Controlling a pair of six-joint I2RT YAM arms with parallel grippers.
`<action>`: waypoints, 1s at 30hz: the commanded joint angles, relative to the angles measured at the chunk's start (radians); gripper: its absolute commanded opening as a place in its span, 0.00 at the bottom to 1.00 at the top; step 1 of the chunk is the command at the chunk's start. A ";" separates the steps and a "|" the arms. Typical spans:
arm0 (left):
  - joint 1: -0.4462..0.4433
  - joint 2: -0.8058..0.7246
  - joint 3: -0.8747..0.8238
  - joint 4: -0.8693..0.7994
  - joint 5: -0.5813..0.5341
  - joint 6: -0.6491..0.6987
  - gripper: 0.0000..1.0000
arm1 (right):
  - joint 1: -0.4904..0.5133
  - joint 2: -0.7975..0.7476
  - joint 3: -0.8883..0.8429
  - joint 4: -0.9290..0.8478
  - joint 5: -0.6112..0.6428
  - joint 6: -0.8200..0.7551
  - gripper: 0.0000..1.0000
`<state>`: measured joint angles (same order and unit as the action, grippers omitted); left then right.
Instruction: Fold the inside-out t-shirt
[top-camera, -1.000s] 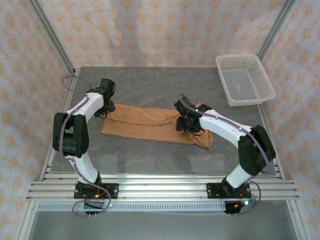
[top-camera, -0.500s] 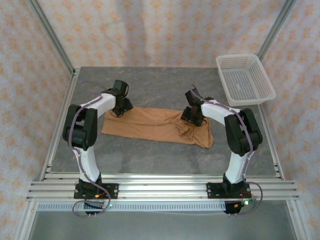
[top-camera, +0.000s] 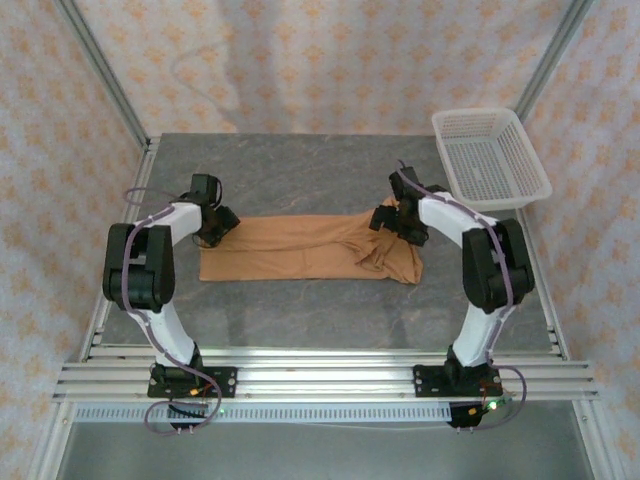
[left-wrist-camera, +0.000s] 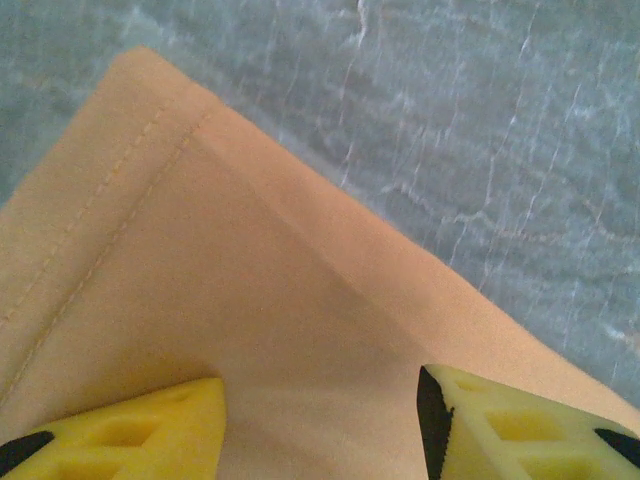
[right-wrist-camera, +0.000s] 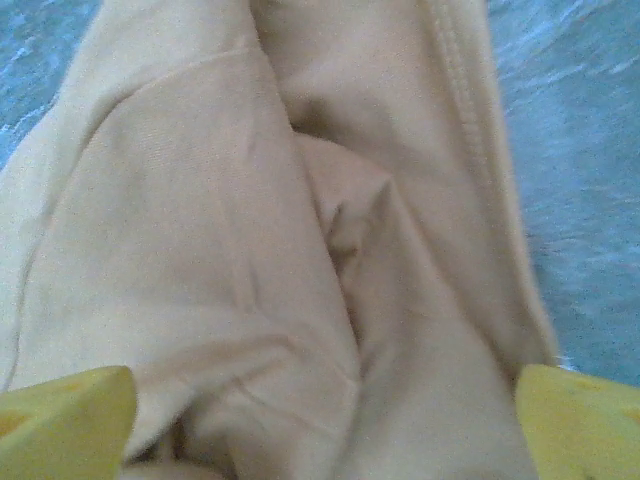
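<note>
The inside-out t-shirt (top-camera: 290, 250) lies on the grey table as a long orange-tan strip running left to right, smooth on the left and bunched at its right end. My left gripper (top-camera: 220, 227) hovers at the strip's far left corner. In the left wrist view its yellow fingers stand apart over flat fabric (left-wrist-camera: 250, 280), so the left gripper (left-wrist-camera: 320, 400) is open with nothing pinched. My right gripper (top-camera: 387, 218) is over the rumpled right end. The right gripper (right-wrist-camera: 325, 400) is open wide above wrinkled folds of the shirt (right-wrist-camera: 200, 250), holding nothing.
A white plastic basket (top-camera: 490, 158) stands at the back right corner of the table (top-camera: 300, 170). Metal frame posts rise at both back corners, and patterned curtains close in the sides. Bare grey surface lies behind and in front of the shirt.
The right gripper moved toward the back right and opened wide, letting go of the fabric. The left gripper swung right, then back left to the corner. The strip now lies straighter.
</note>
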<state>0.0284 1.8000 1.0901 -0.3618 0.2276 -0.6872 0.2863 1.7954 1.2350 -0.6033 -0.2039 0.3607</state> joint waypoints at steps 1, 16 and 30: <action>-0.022 -0.070 0.023 -0.093 -0.035 0.041 0.56 | -0.001 -0.045 -0.035 -0.039 0.145 -0.085 0.99; -0.027 -0.218 0.042 -0.196 -0.028 0.092 0.55 | 0.154 0.121 -0.032 0.035 0.208 -0.040 0.56; -0.075 -0.261 -0.025 -0.136 0.035 0.032 0.52 | 0.100 0.017 -0.076 -0.007 0.257 -0.081 0.00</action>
<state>-0.0093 1.5719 1.0985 -0.5236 0.2359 -0.6163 0.4248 1.8721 1.1980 -0.5362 -0.0059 0.3035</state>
